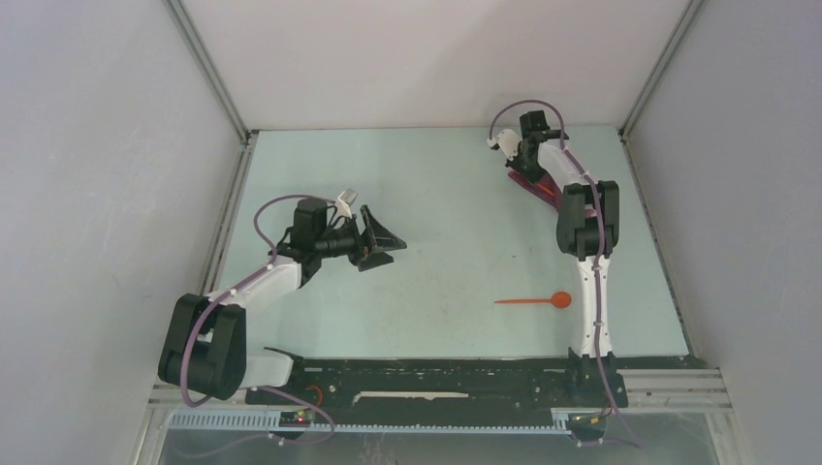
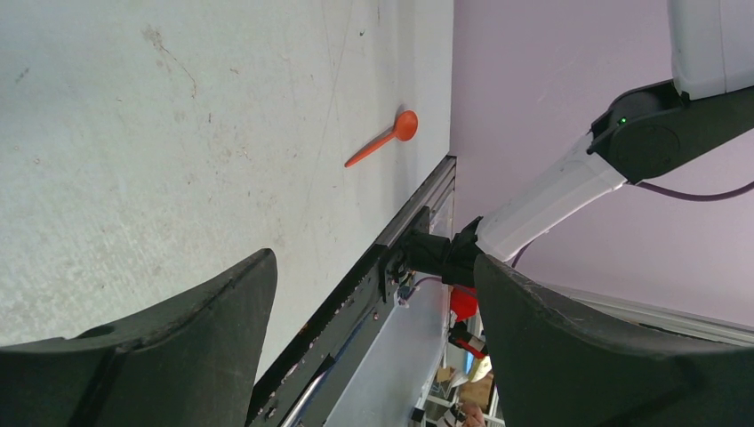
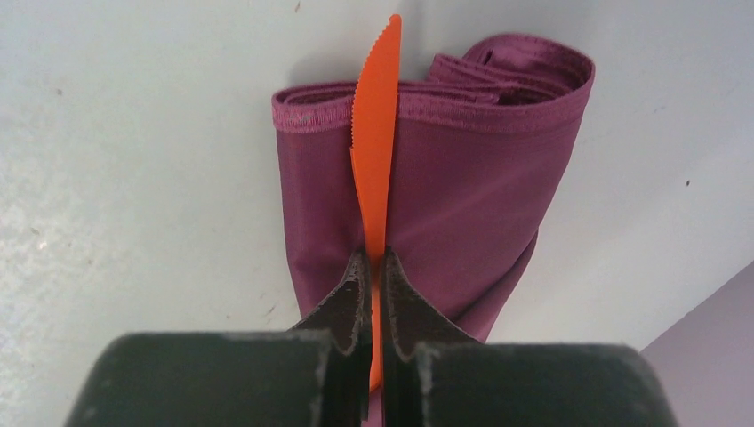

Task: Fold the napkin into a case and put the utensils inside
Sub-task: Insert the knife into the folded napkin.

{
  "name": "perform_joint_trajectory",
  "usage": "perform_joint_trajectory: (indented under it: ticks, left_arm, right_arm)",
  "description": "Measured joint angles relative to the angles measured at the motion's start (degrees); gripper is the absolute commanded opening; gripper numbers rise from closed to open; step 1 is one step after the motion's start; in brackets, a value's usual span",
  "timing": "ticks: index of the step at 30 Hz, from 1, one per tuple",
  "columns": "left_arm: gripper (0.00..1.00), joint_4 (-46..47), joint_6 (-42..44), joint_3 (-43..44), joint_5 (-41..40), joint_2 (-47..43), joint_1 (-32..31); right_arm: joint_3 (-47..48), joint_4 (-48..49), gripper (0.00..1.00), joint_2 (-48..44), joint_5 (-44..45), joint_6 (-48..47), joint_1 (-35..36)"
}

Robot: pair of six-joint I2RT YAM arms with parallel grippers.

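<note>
The plum-purple napkin is folded into a narrow case (image 3: 445,187) on the table at the far right, partly hidden under my right arm in the top view (image 1: 536,188). My right gripper (image 3: 373,267) is shut on an orange-red serrated knife (image 3: 377,116), the slim straight utensil, held flat over the case; its tip reaches past the case's hemmed end. In the top view this gripper (image 1: 523,155) is over the case. The orange-red spoon (image 1: 533,300) lies alone on the table near the right arm's base; it also shows in the left wrist view (image 2: 382,140). My left gripper (image 1: 380,242) is open and empty at centre left, tipped on its side.
White enclosure walls stand on the left, back and right of the pale table (image 1: 436,213). A black rail (image 1: 436,373) runs along the near edge, with the arm bases on it. The right arm's white link (image 2: 551,191) shows in the left wrist view.
</note>
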Motion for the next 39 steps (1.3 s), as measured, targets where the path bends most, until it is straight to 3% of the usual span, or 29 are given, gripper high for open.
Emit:
perform_joint_trajectory:
  ticks: [10,39]
  left_arm:
    - [0.86,0.1,0.0,0.0,0.0,0.0,0.0]
    - [0.86,2.2,-1.3,0.0,0.1,0.0,-0.3]
  right_arm:
    - [-8.5,4.6,0.00,-6.2,-0.5,1.1,-1.4]
    - [-12.8,8.8,0.02,-6.9,1.6,2.1,-3.9]
